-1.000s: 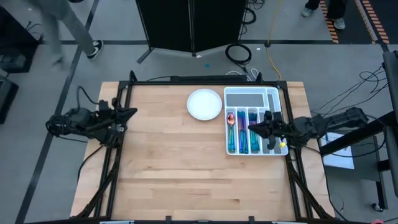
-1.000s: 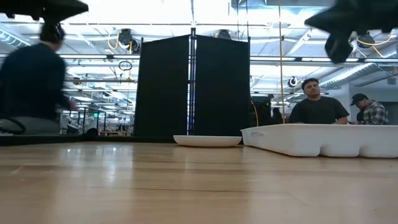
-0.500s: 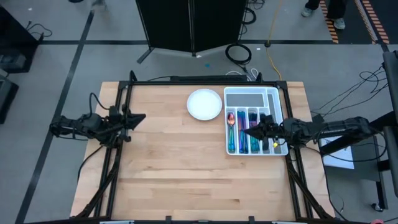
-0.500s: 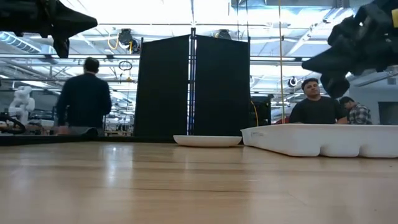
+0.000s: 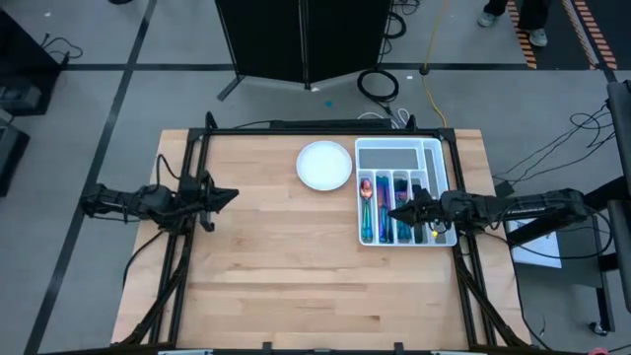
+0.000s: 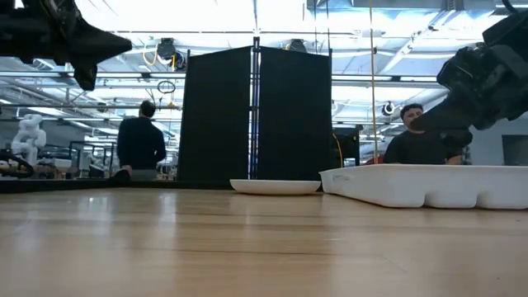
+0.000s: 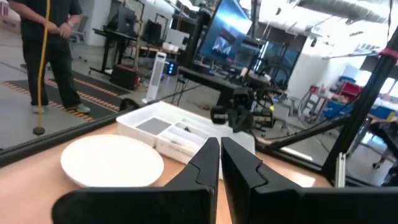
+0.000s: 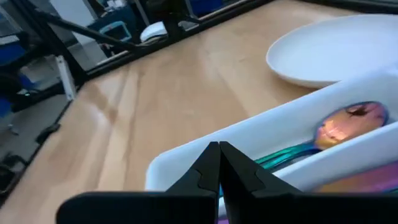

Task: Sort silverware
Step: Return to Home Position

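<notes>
High view: the silverware (image 5: 380, 212) is laid lengthwise in the slots of the white cutlery tray (image 5: 399, 148). The right tool (image 5: 394, 211) is held above it, the left tool (image 5: 231, 195) at the left edge of the desk (image 5: 296, 276).

Low view: both are raised clear, judged a rest posture as nothing loose is seen.

Left wrist view: that tool is pressed together, empty.

Right wrist view: the right is likewise pressed together, above a pink spoon (image 8: 351, 124) in its slot.

Bright overhead light, glaring ceiling (image 6: 206, 12)
</notes>
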